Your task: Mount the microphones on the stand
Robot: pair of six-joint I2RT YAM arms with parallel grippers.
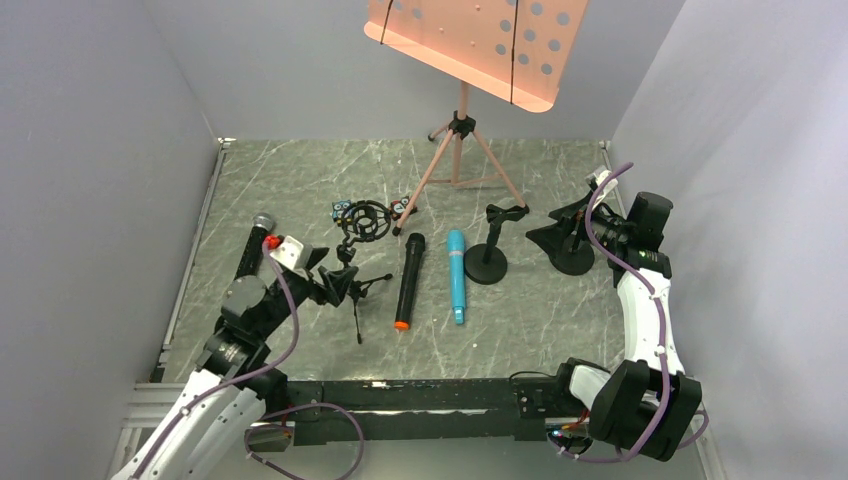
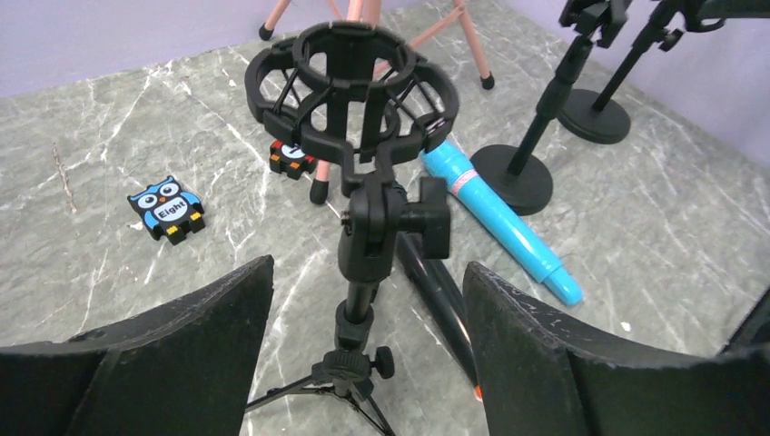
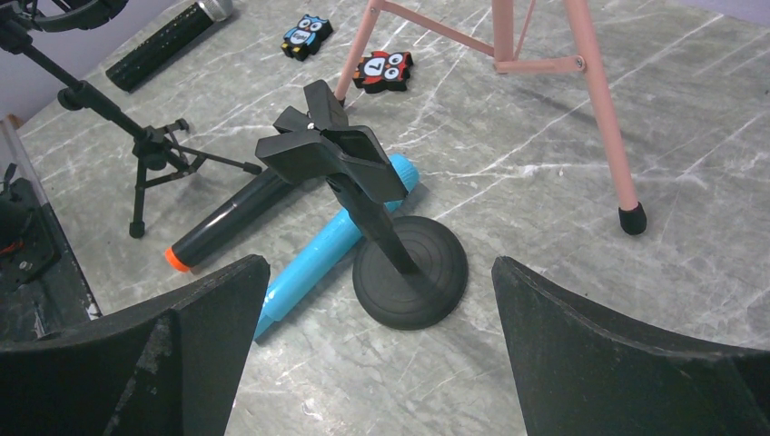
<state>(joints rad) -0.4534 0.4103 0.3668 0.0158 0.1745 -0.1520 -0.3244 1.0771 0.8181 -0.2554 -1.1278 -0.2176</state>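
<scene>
The left arm [image 1: 235,305] reaches in from the near edge. Its jaws stand wide apart and hold nothing, one on either side of the pole of the small tripod stand [image 2: 363,227], touching neither side. The danger is right there: the tripod looks light, so a sideways drift or a crooked pull-back could catch the pole and tip it onto the orange-capped black microphone [image 1: 408,280] lying just beside its legs.

Beside that arm, well apart from the other two, lies the silver-meshed black microphone [image 1: 252,250]. It is round and loose on the tabletop [image 1: 540,330], so a brush from the arm could roll it.

The right arm [image 1: 645,310] also has its jaws fully spread and empty, facing the round-based clip stand [image 3: 413,282]. The turquoise microphone [image 1: 456,275] lies flat by that base, perhaps touching it, though the wrist view leaves this unclear. Lifting it carelessly could drag or topple the stand. A second round-based stand [image 1: 572,255] sits close to the right wrist and could be bumped.

No microphone is mounted yet. Farther back sit the owl figurines [image 2: 165,209] and the pink music stand [image 1: 460,150]
</scene>
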